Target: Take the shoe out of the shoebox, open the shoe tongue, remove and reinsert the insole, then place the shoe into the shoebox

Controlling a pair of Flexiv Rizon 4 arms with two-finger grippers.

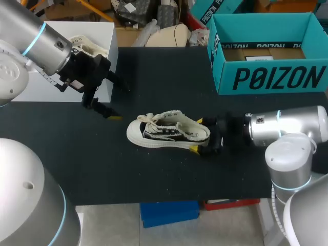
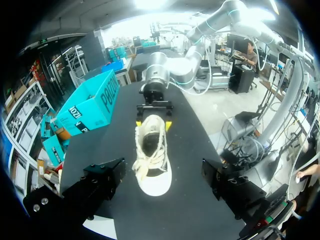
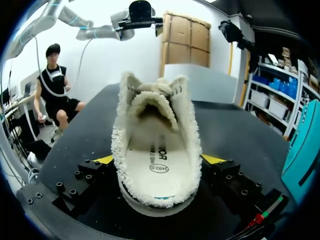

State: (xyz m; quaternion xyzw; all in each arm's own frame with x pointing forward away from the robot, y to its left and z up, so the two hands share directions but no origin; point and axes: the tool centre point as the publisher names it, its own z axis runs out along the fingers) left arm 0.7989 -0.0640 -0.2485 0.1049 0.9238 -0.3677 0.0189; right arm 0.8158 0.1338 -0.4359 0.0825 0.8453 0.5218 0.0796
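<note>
On the middle of the black table [image 1: 154, 174] you see the shoe [image 1: 166, 130] standing on its sole, well apart from the open shoebox [image 1: 271, 77]. Your right gripper [image 1: 197, 135] seems to clasp its heel from both sides. Your left gripper [image 1: 120, 102] hangs near the toe, fingers spread, holding nothing

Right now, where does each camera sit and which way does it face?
Head view: above and behind, looking down on the table; left arm and right arm show.
Left wrist view: over the table, facing the toe of the shoe; its open jaws show.
Right wrist view: at the shoe's heel, facing its opening; jaws shut on it.
Shared: all three show the shoe.
</note>
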